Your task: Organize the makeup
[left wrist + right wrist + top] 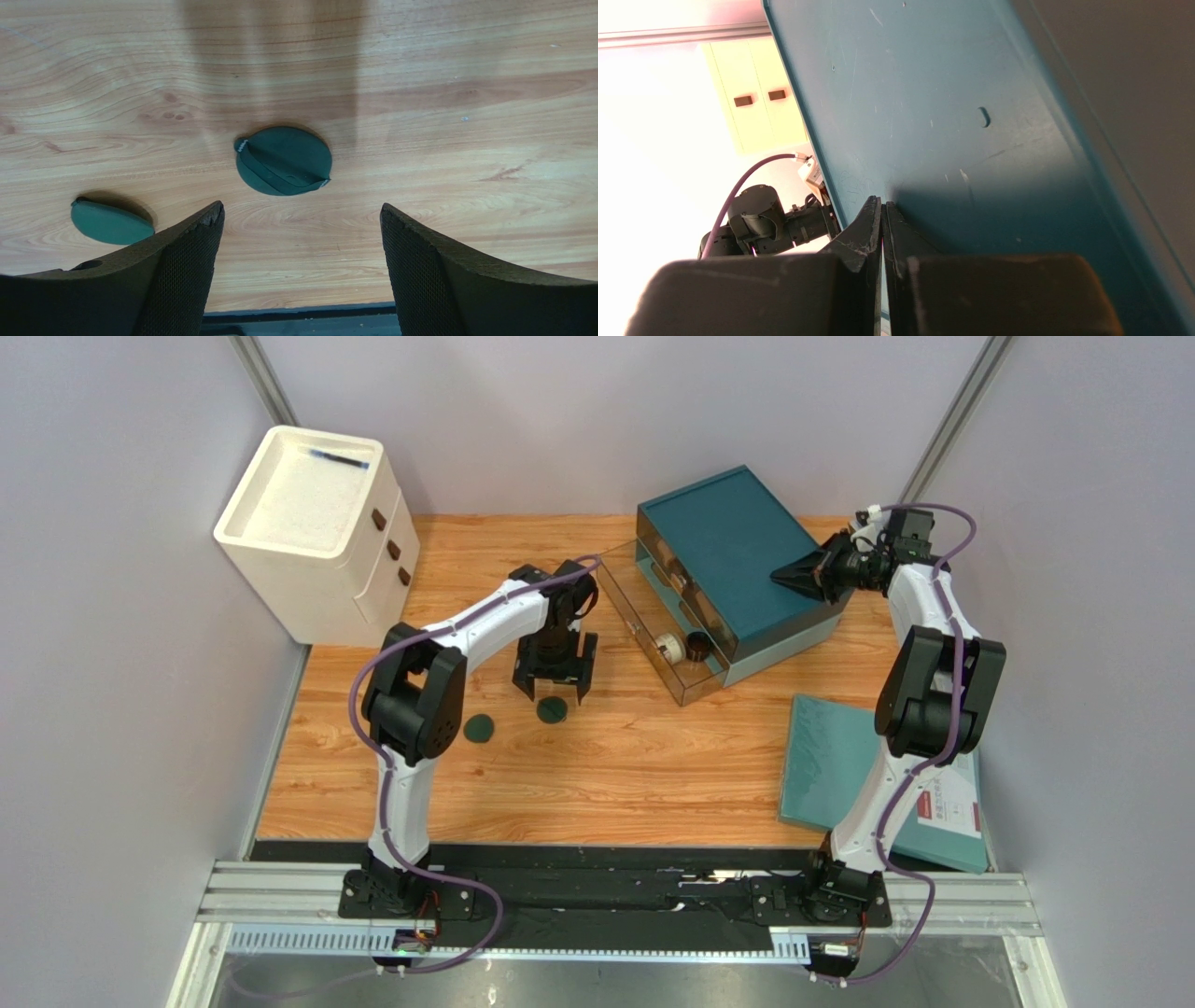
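1. Top view
   1. The left gripper [554,682] points down at the wooden table [631,770], its 2 fingers spread wide and holding nothing.
   2. The first disc [551,710], dark green and round, lies flat on the table just at the near side of that gripper.
   3. The second disc [480,730] lies flat near it, toward the left arm's elbow. The 2 discs do not touch.
   4. The teal drawer box [737,560] stands at the far right of the table with a clear drawer [648,623] pulled out toward the left arm.
   5. The drawer holds a dark round jar [697,653] and a pale round item [671,647] side by side.
   6. The right gripper [788,577] lies over the right edge of the box top with its fingers together.
   7. A white cabinet [316,525] stands at the far left corner.
2. Left wrist view
   1. The left gripper [302,210] is spread wide and empty.
   2. The first disc [284,161] lies on the table beyond the fingertips, in line with the gap and clear of both.
   3. The second disc [111,222] lies outside the left finger.
3. Right wrist view
   1. The right gripper [882,210] is closed with nothing between its fingers.
   2. Its tips sit at the teal drawer box [962,105] surface; contact cannot be confirmed.
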